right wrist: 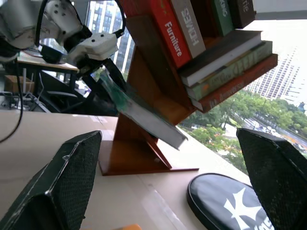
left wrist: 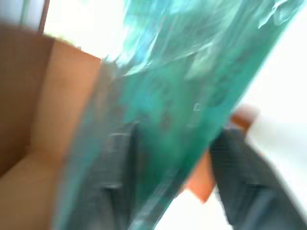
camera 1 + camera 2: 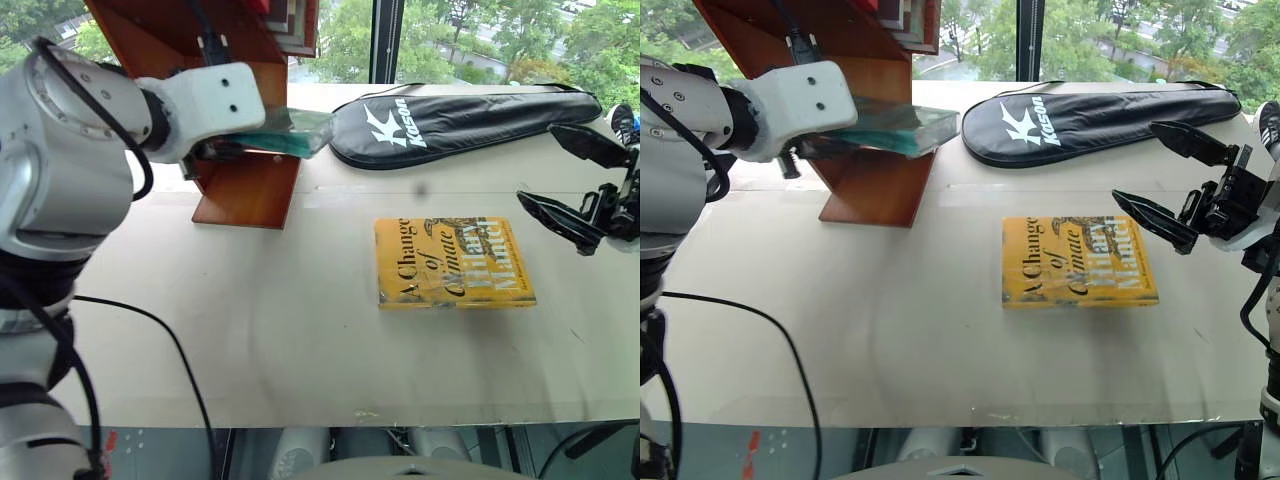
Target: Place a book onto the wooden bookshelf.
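The left end effector point(image 3: 825, 145) is opening around the large thin teal-green glossy book point(image 3: 902, 126) against the reddish-brown slanted wooden bookshelf point(image 3: 875, 180). It should let go only once the book rests on a board. The right end effector point(image 3: 1173, 185) hangs spread above the bench point(image 3: 890, 320).

The bookshelf point(image 3: 245, 190) ran off the top edge in the head views. The left arm hid the near end of the book point(image 3: 902, 128); in the left wrist view the book was blurred.
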Robot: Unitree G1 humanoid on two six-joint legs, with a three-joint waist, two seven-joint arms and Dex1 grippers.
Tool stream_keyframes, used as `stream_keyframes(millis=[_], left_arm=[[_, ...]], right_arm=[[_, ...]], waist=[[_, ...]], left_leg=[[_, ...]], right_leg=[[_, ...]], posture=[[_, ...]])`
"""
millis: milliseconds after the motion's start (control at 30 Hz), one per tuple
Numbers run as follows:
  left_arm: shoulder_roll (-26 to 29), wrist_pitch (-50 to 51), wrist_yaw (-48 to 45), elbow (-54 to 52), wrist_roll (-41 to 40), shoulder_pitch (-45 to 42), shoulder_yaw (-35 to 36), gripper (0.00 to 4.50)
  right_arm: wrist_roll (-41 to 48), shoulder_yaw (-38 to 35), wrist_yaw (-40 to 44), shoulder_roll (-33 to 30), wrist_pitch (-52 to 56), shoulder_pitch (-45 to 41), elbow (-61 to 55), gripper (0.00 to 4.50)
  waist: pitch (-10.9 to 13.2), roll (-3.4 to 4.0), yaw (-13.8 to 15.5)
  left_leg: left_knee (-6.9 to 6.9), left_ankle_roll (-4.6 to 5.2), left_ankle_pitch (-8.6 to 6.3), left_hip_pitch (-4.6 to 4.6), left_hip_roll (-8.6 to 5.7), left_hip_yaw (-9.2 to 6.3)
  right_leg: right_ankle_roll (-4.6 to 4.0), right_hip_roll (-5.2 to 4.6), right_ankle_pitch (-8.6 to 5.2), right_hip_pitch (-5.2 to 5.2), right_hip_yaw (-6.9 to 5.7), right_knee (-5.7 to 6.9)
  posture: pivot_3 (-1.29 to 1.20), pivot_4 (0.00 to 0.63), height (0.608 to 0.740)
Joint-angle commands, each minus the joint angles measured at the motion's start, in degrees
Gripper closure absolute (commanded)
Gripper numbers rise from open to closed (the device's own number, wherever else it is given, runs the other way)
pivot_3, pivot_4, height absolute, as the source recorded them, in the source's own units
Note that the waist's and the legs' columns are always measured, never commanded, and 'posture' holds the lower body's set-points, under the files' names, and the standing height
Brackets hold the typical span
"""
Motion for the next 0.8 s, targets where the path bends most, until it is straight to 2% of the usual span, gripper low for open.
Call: stream_keyframes(millis=[33,100,167,300,400,467,533,633,700,800], left_arm=[[-3.6,8.2,-0.1,-8.9,-9.8,2.1,12.4,2.26],[-10.2,20.2,-1.1,-15.0,-17.2,2.6,20.3,2.26],[-19.2,31.4,-1.6,-20.6,-24.0,3.0,28.6,2.26],[-28.1,34.0,2.2,-27.8,-30.2,11.7,34.3,2.26],[-32.0,28.0,6.6,-30.3,-31.8,22.1,34.5,2.26],[-33.3,26.0,8.5,-30.1,-33.6,26.0,34.4,2.26],[-34.0,19.9,10.7,-28.8,-33.5,33.1,31.0,2.26],[-32.6,6.4,14.4,-25.1,-29.4,42.4,25.0,2.26],[-33.5,1.8,16.9,-21.2,-29.0,45.4,25.5,2.26],[-30.6,-8.9,15.7,-16.6,-27.6,52.0,26.4,2.26]], right_arm=[[2.0,-0.6,-2.3,-0.1,1.7,-1.5,-1.6,0.00],[2.4,0.0,-2.7,-0.5,2.8,-2.8,-1.0,0.00],[3.0,0.3,-2.8,-1.0,4.1,-3.9,-0.8,0.00],[3.5,0.1,-2.5,-1.5,5.6,-4.4,-1.0,0.00],[3.8,-0.5,-2.5,-1.6,6.1,-3.6,-2.0,0.00],[4.1,-0.9,-2.9,-1.7,6.3,-3.0,-2.8,0.00],[4.1,-1.4,-3.7,-1.9,6.6,-1.9,-4.1,0.00],[2.7,-2.3,-5.0,-3.0,7.4,0.8,-5.6,0.00],[-0.1,-2.6,-5.5,-4.7,7.8,4.3,-5.8,0.00],[-5.9,-5.2,-4.6,-7.8,7.4,13.1,-4.8,0.00]], waist=[[0.0,0.00,-0.2],[0.0,0.04,-0.1],[0.0,0.01,0.0],[-0.1,0.12,-0.1],[-0.1,0.11,-0.3],[-0.1,0.10,-0.2],[-0.1,0.13,-0.1],[-0.2,0.12,0.1],[-0.2,0.13,0.5],[-0.2,0.14,1.3]], left_leg=[[0.00,0.00,0.00,-0.02,0.00,0.02],[0.00,-0.01,0.01,-0.06,0.01,0.01],[-0.02,-0.02,0.01,-0.07,0.01,-0.01],[0.00,-0.03,0.01,-0.05,0.01,-0.06],[-0.04,-0.04,0.02,0.06,0.03,-0.06],[-0.04,-0.05,0.02,0.10,0.04,-0.08],[-0.04,-0.05,0.02,0.12,0.03,-0.09],[-0.06,-0.04,0.00,0.25,-0.01,-0.06],[-0.06,-0.03,0.00,0.25,-0.01,-0.07],[-0.10,-0.03,0.00,0.27,-0.01,-0.08]], right_leg=[[0.00,-0.02,0.00,0.00,0.00,-0.05],[0.01,-0.21,0.00,0.01,-0.03,-0.16],[0.01,-0.12,-0.01,0.01,-0.11,-0.17],[0.01,-0.15,0.00,0.08,-0.15,-0.18],[-0.01,-0.26,0.01,0.12,-0.10,-0.14],[-0.02,-0.27,0.01,0.12,-0.08,-0.06],[-0.05,-0.31,0.03,0.12,-0.09,-0.05],[-0.06,-0.39,0.04,0.26,-0.07,-0.11],[-0.06,-0.42,0.06,0.25,-0.08,-0.13],[-0.10,-0.44,0.08,0.25,-0.11,-0.16]], posture=[[0.00,0.150,0.740],[0.00,0.150,0.740],[0.00,0.150,0.740],[0.00,0.150,0.740],[0.00,0.150,0.740],[0.00,0.150,0.740],[0.00,0.150,0.740],[0.00,0.150,0.740],[0.00,0.150,0.740],[0.00,0.150,0.740]])
